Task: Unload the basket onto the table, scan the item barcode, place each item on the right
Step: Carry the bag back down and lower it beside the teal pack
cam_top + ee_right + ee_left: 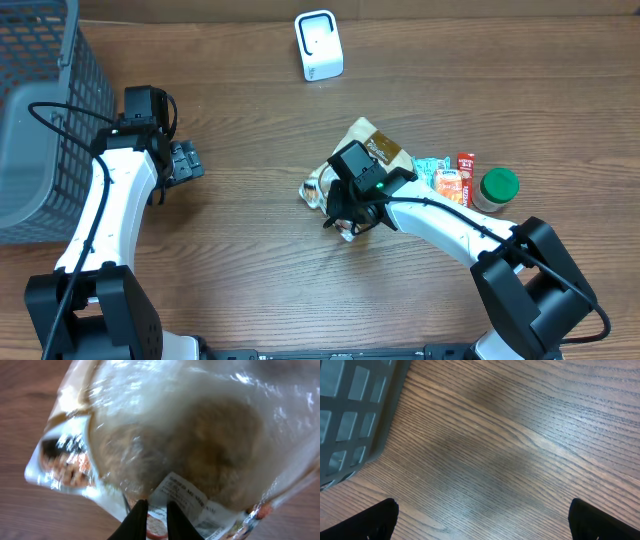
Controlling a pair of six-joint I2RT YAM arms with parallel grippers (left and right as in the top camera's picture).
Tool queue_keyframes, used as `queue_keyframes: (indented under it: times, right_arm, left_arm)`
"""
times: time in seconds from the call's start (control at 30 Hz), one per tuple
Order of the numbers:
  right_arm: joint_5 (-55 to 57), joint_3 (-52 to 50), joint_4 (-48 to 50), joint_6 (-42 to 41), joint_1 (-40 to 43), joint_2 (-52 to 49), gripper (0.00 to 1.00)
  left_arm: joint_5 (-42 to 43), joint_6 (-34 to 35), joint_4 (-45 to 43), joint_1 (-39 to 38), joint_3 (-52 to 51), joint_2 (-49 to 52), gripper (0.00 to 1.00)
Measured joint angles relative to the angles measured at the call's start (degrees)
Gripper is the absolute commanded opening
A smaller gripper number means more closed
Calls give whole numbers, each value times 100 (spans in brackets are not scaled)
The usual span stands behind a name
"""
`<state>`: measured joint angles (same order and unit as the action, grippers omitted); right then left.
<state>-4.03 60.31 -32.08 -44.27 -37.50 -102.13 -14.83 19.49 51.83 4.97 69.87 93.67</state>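
Right claw [152, 516] pinching lower edge of clear snack bag [200, 435]; bag at centre of overhead view. Left claw [482, 512] spread wide over wooden table [495, 435], beside grey basket [355, 415] at left. White scanner [319, 45] top centre, well apart from bag.

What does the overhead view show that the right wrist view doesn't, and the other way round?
Only overhead: the white scanner, the gray basket, a green-lidded jar, small packets and the left hand. Only right wrist: a white label right at the pinching fingers. Both: the snack bag, the right hand and the wooden table.
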Motion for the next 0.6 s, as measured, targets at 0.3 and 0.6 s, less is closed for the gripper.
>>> queue_keyframes:
  times: [0.3,0.6]
  right_arm:
    - [-2,221,-1255,730,597,37,17]
    - [-105,1113,-2105,1679,944,57,47]
  left_arm:
    - [0,0,4,0,0,0,100]
    - [-2,0,4,0,0,0,100]
